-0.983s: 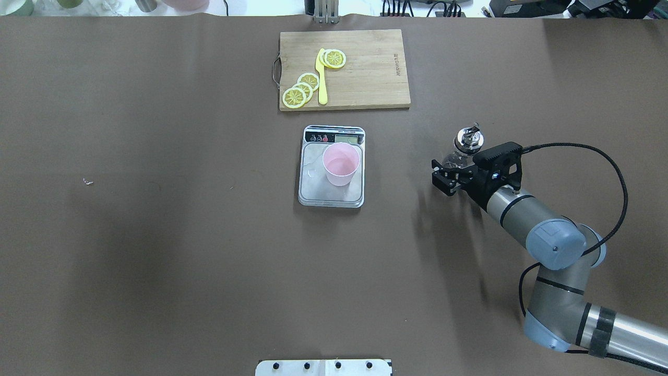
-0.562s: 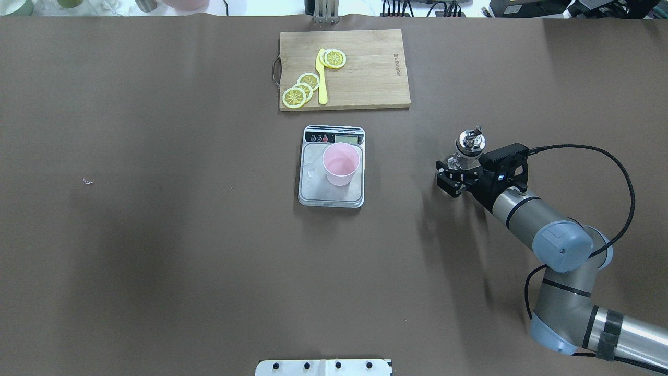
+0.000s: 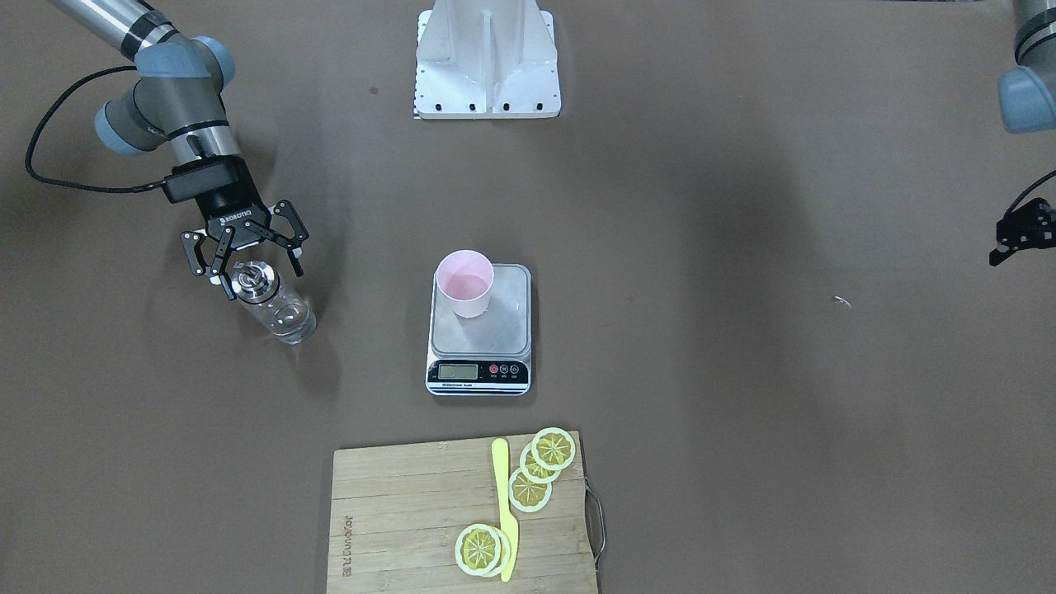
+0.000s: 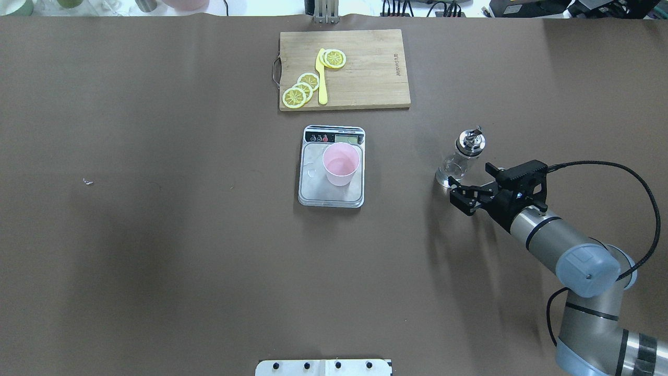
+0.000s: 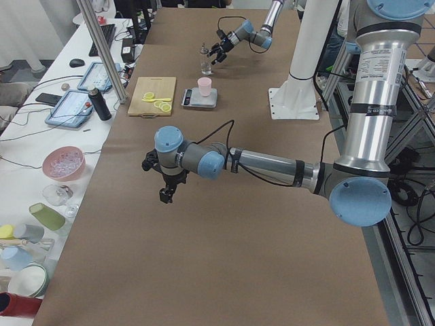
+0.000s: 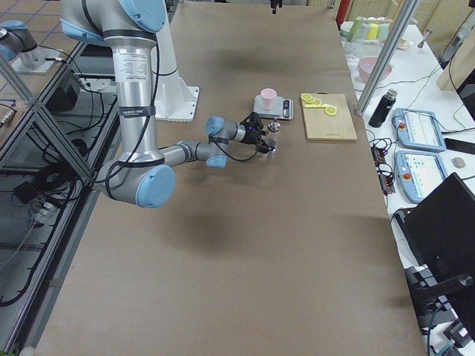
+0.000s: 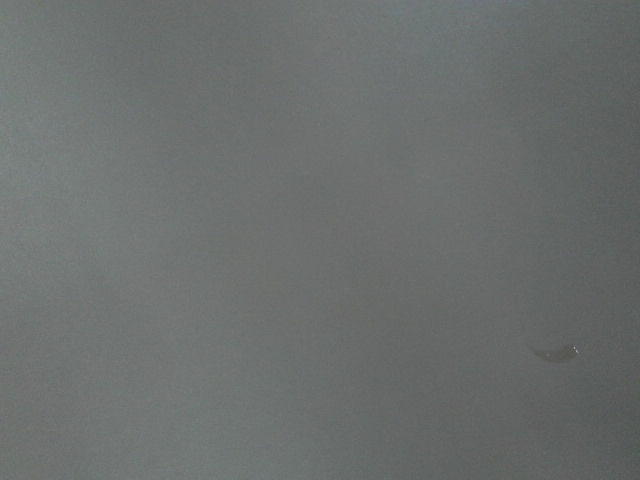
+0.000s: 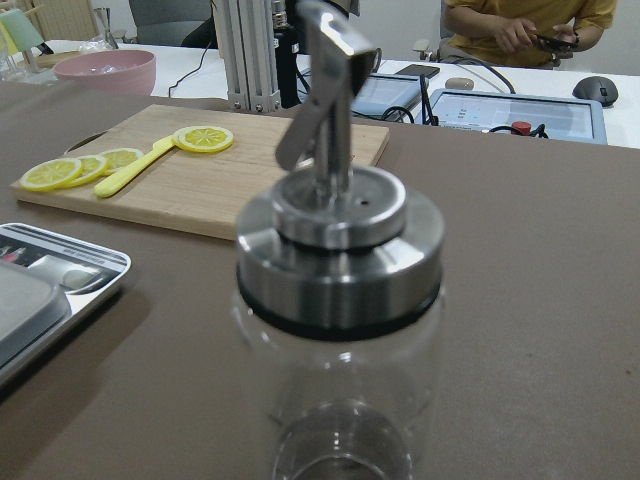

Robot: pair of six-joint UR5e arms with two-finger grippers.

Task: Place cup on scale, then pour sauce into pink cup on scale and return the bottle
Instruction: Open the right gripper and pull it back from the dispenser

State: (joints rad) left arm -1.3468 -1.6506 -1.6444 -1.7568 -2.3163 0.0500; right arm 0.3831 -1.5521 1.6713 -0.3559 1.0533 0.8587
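The pink cup (image 4: 341, 164) (image 3: 464, 285) stands upright on the scale (image 4: 318, 194) (image 3: 497, 334), away from its display end. A faint liquid line shows inside the cup; the clear sauce is hard to see. To the robot's right, the clear glass bottle (image 4: 460, 159) (image 3: 276, 307) (image 8: 340, 300) with a metal spout stands upright on the table by itself. My right gripper (image 4: 469, 189) (image 3: 246, 262) is open just on the robot's side of it, its fingers apart from the glass. The left gripper (image 3: 1016, 235) (image 5: 166, 191) hangs over bare table far to the left; it is open.
A wooden cutting board (image 4: 370, 73) with lemon slices and a yellow knife lies beyond the scale. The white robot base (image 3: 487, 58) is at the near edge. A person (image 8: 530, 20) sits behind the table's far side near tablets and a pink bowl (image 8: 105, 70).
The right gripper, which was around the bottle, has drawn back toward the robot and to the right. The bottle stays standing where it was. Cup and scale have not moved.
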